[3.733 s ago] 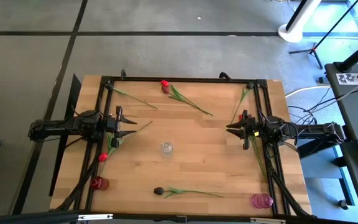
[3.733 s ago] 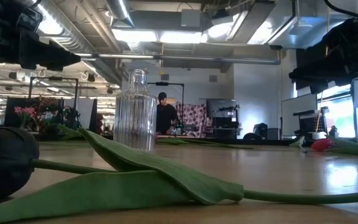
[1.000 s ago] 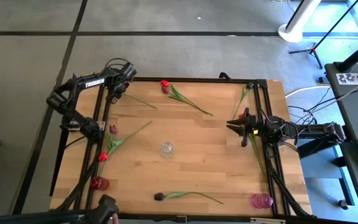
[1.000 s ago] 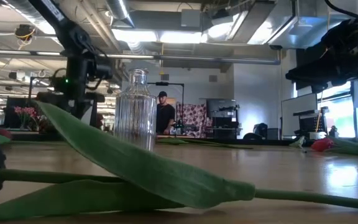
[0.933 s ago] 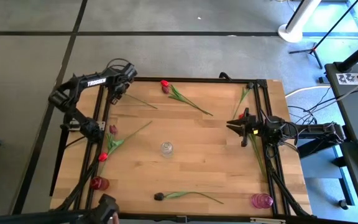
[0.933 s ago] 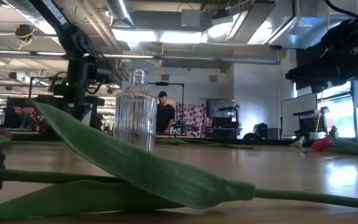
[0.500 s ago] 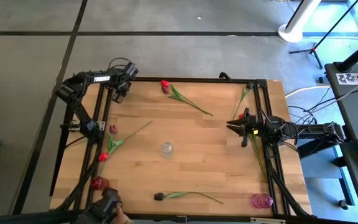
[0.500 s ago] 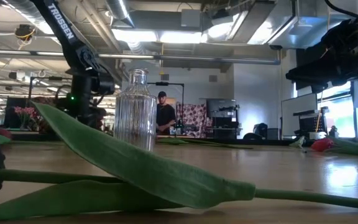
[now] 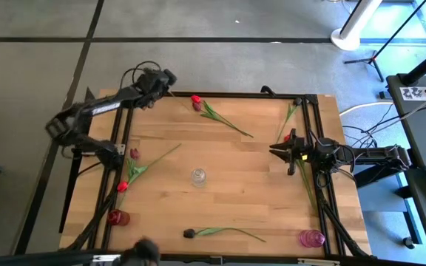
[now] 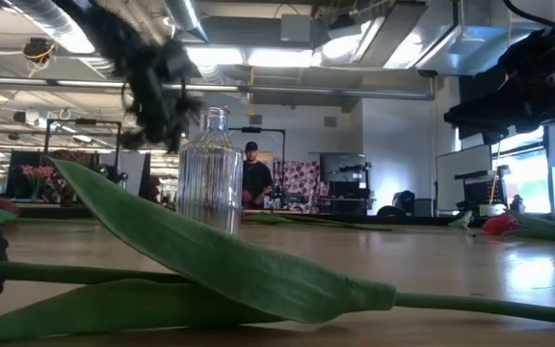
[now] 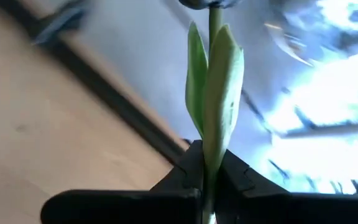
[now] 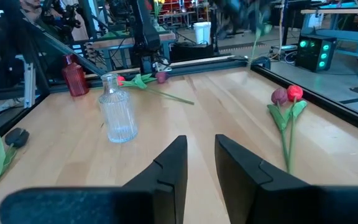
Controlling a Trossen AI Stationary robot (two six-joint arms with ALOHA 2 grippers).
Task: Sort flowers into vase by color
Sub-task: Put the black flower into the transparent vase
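My left gripper (image 9: 166,77) is raised over the table's far left corner, shut on a flower whose green stem and leaves (image 11: 211,93) reach out past the fingers to a dark head (image 11: 205,2). My right gripper (image 12: 201,158) waits open at the table's right side (image 9: 276,151). A clear glass vase (image 9: 198,176) stands mid-table, a red vase (image 9: 118,217) near left, a pink vase (image 9: 311,238) near right. Other flowers lie flat: a red one (image 9: 196,99) at the far edge, a maroon (image 9: 134,154) and a red one (image 9: 123,185) at the left, a dark one (image 9: 188,233) near the front. My left gripper pinches the flower's thin green stem (image 11: 207,180) between its two fingers, below the leaves. The stem runs along the fingers and on beyond their tips, leaves and dark head farthest out. The flower is lifted clear of the table.
More green stems lie along the right side (image 9: 291,118) (image 9: 307,188), close by my right gripper. A black frame rail (image 9: 220,94) runs along the table's far edge. Bare wood (image 9: 235,177) lies between the clear vase and my right gripper.
My left gripper has swung toward the table's far edge, turning as it went, and shut on the stem of the flower that lay at the far left. The flower has left the table and now hangs clear in the gripper.
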